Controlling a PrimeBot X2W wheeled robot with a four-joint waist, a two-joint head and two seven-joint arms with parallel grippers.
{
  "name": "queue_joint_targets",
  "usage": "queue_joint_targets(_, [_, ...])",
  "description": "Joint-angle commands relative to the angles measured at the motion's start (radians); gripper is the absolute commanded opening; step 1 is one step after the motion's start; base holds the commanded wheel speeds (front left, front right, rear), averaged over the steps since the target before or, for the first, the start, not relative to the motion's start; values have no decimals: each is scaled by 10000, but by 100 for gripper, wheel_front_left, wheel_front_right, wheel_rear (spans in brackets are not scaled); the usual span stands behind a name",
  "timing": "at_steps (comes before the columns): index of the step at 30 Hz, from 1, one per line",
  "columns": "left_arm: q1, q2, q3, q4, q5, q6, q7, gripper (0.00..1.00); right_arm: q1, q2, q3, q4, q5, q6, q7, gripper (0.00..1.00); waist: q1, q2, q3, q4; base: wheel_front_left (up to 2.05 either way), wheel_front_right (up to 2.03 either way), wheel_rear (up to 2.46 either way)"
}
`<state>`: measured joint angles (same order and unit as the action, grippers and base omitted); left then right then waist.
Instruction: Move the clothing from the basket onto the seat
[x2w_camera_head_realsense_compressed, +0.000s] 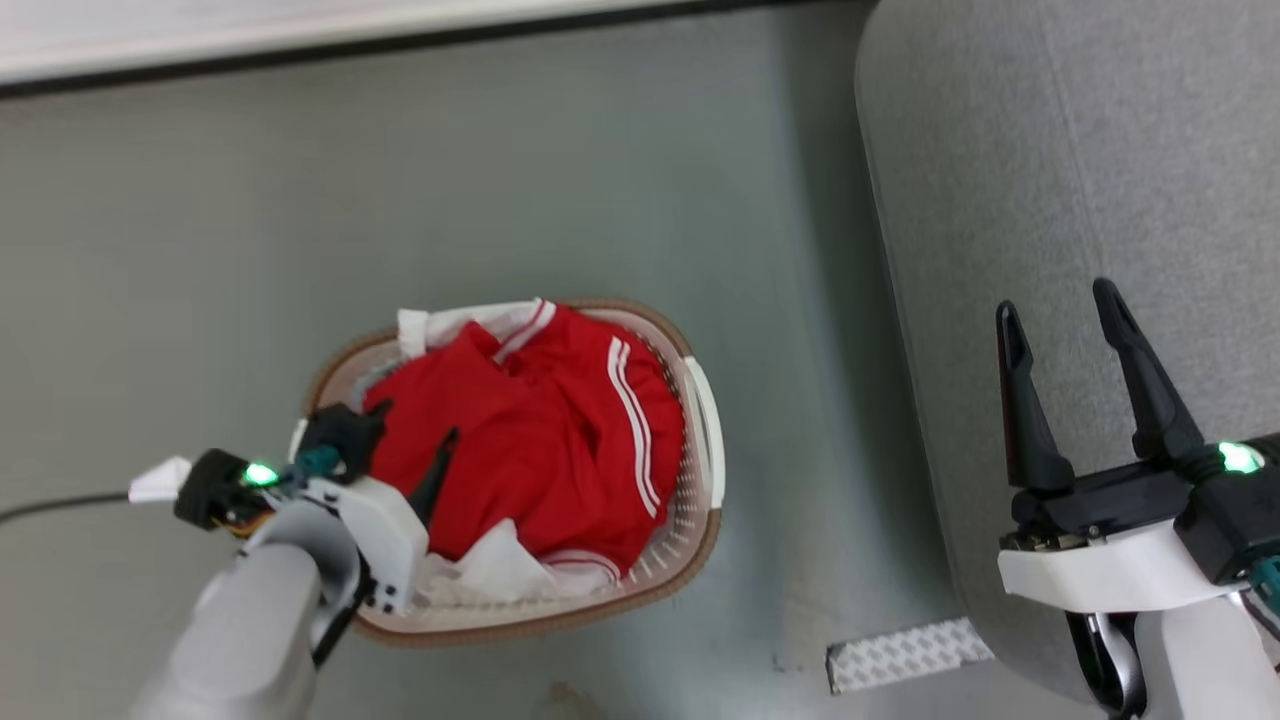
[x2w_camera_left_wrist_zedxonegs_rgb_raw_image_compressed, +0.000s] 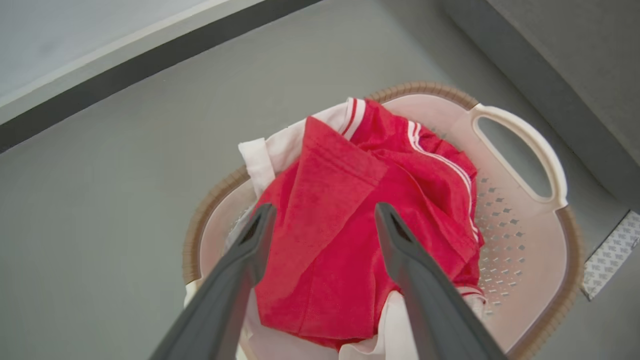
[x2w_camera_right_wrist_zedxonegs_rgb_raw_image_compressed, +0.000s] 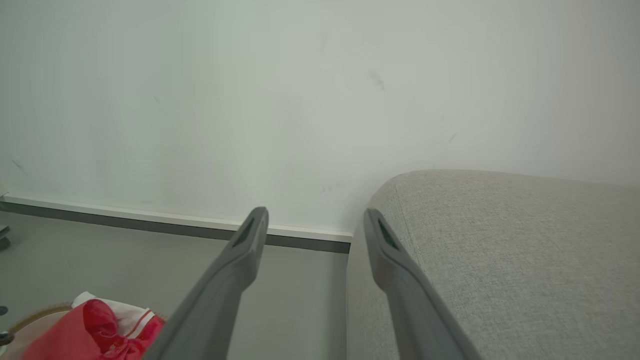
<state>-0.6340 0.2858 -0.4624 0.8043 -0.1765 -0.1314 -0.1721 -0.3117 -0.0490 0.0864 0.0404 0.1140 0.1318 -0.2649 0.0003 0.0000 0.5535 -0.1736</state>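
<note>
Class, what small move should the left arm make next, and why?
Probably lower the left gripper onto the clothing and close: its jaws stand open over the red heap, which lies in the basket, not yet on the seat.

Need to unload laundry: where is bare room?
The light grey fabric sofa seat is bare ahead of the right fingers. The grey floor between it and the oval white plastic basket is free. The basket is crowded with red white-striped clothing.

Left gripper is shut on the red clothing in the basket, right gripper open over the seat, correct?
Not quite: the left gripper is open, poised above the clothing in the basket, as the left wrist view shows. The right gripper is open over the seat.
</note>
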Motion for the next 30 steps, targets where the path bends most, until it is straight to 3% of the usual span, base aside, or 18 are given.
queue_joint_targets(1, [-292, 149, -137, 184, -135, 17, 72, 100, -189, -26, 6, -93, 32, -21, 7, 100, -3, 0, 680, -320, 0, 0, 0])
queue_joint_targets(12, [-2097, 719, -1139, 1755, -612, 17, 189, 100, -543, -26, 331, -537, 304, -21, 7, 100, -3, 0, 1640, -535, 0, 0, 0])
queue_joint_targets(30, [-3297, 1079, -3605, 1945, -1950, 17, 248, 100, -779, -25, 586, -786, 502, -21, 7, 100, -3, 0, 2777, -646, 0, 0, 0])
